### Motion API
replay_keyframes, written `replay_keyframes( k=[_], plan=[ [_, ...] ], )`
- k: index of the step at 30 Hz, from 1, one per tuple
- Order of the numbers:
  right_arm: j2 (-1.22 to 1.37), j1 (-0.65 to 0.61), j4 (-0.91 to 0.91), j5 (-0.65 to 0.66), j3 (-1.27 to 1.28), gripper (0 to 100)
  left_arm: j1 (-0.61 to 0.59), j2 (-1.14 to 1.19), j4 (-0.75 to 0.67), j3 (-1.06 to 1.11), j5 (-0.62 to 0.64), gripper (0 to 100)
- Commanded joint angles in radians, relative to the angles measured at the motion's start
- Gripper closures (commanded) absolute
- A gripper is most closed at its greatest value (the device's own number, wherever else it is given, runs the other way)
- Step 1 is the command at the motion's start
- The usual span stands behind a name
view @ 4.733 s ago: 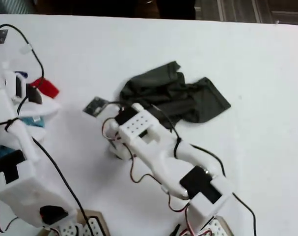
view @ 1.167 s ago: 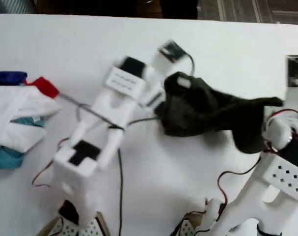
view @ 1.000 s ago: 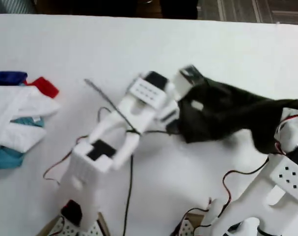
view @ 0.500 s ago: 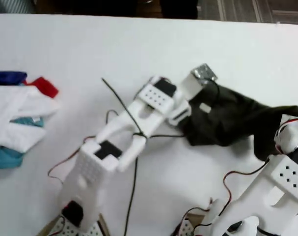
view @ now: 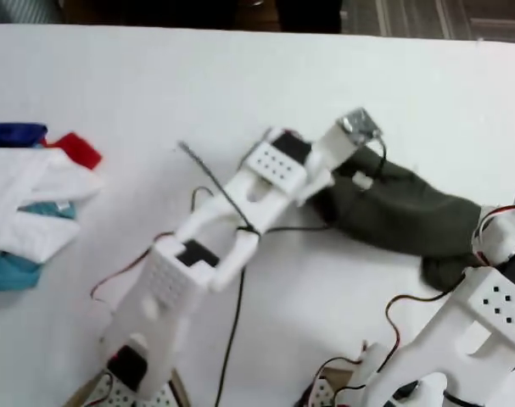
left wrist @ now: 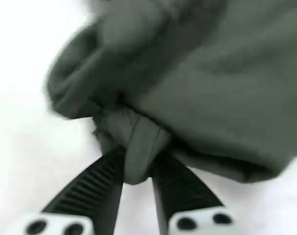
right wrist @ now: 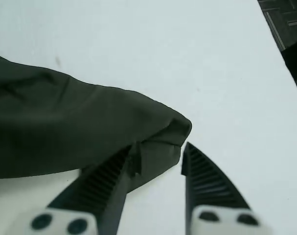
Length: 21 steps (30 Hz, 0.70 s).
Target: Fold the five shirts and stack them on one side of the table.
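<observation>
White table under everything, and the dark green shirt [view: 410, 212] is lying stretched out over by the right edge, well apart from the stack of folded shirts [view: 28, 203] at the left edge. Its long axis is running from my left gripper [left wrist: 137, 156] at the inner end out to my right gripper [right wrist: 157, 148] near the right edge, so I've got one arm at each end. Left one is pinching tight on a bunched fold of the cloth. Right one is sitting with its fingers apart, a corner of the shirt lying loosely between them but not squeezed.

Compared with half a second back, the right end of the shirt was hanging up off the table and now it's sagging down flat. A few seconds ago the whole thing was just a crumpled heap mid-table, so it's been dragged rightward and pulled long. I'm guessing flattening it comes next.
</observation>
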Motion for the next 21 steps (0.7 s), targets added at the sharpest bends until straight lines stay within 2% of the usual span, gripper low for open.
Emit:
replay_keyframes(
  k=[1,6,11,16,21],
  plan=[
    [-0.03,0.002,0.005,0.003,0.005,88.9,-0.055,-0.064,0.141,-0.222,0.012,97],
    [-0.03,-0.01,0.005,0.002,0.006,88.9,-0.149,-0.061,0.347,-0.47,0.009,97],
    [-0.03,-0.099,0.064,0.002,0.005,86.1,-0.261,-0.072,0.505,-0.654,0.009,97],
    [-0.028,-0.249,0.125,-0.044,0.006,74.2,-0.39,-0.1,0.512,-0.811,0.009,97],
    [-0.028,-0.444,0.119,-0.069,0.072,71.5,-0.476,-0.241,0.512,-0.74,0.015,97]
  ],
)
